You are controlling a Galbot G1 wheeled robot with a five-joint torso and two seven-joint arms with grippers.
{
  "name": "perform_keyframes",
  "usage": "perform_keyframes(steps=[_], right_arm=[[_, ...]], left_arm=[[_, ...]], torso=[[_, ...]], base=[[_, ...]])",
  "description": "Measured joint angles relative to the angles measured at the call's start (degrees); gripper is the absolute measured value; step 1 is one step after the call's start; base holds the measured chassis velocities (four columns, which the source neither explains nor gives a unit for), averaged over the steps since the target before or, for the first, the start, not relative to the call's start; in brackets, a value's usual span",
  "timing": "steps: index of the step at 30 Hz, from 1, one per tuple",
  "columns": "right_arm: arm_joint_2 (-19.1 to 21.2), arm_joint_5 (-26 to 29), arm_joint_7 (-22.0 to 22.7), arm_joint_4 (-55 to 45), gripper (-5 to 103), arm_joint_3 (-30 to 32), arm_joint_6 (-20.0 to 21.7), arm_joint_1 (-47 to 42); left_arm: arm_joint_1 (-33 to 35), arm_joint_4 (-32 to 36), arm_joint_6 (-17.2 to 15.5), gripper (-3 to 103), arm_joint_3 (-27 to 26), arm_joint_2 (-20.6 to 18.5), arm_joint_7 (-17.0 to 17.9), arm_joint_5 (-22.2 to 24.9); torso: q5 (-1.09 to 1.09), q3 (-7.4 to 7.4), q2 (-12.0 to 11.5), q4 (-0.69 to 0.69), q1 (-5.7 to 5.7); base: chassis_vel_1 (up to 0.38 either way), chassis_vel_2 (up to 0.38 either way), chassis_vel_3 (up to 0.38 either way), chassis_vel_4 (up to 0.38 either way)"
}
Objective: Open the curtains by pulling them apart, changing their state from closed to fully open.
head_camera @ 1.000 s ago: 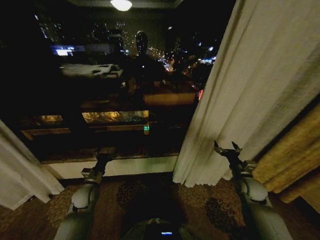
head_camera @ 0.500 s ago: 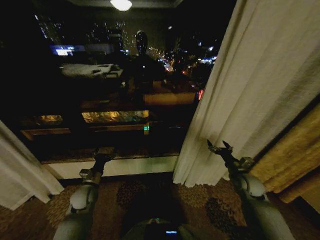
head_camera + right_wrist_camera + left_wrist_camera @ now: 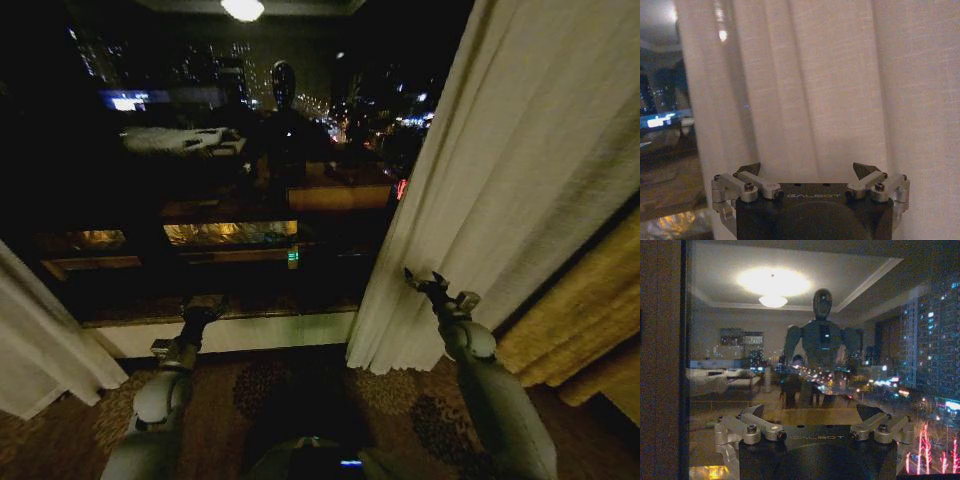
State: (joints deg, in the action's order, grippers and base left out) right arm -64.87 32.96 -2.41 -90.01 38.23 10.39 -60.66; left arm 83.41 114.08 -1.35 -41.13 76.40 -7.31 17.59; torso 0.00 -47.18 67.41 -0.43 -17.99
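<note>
Window glass (image 3: 240,180) probably beyond the gap

The word "GALBOT" stands in faint letters on the dark body of the left gripper (image 3: 810,415) in the left wrist view. The same word stands on the right gripper (image 3: 809,172) body in the right wrist view

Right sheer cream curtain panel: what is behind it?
Behind the right sheer cream curtain panel, the window pane is covered; faint lights glow through its edge. Beside it, bare dark glass reflects the room. The right gripper is open before it.
</note>
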Motion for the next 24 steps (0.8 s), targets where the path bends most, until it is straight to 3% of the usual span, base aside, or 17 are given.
perform_keyframes(steps=[7, 17, 24], right_arm=[[-0.6, 0.1, 0.0, 1.1, 100, -0.6, -0.4, 1.6], [-2.3, -1.7, 0.3, -6.1, 100, 0.4, -0.8, -7.0], [-3.1, -1.7, 0.4, -8.4, 100, 0.3, -0.9, -8.0]], left_arm=[[0.1, 0.4, -0.5, 100, -0.2, 0.1, 0.1, -0.2], [0.1, 0.3, -0.6, 100, 1.1, 1.1, 0.1, -1.4], [0.3, 0.8, -0.6, 100, 1.4, 1.6, 0.1, -1.8]], torso=[[0.0, 0.0, 0.0, 0.01, 0.0], [0.0, 0.01, 0.0, -0.02, 0.0], [0.0, 0.0, 0.0, -0.01, 0.0]], base=[[0.0, 0.0, 0.0, 0.0], [0.0, 0.0, 0.0, 0.0], [0.0, 0.0, 0.0, 0.0]])
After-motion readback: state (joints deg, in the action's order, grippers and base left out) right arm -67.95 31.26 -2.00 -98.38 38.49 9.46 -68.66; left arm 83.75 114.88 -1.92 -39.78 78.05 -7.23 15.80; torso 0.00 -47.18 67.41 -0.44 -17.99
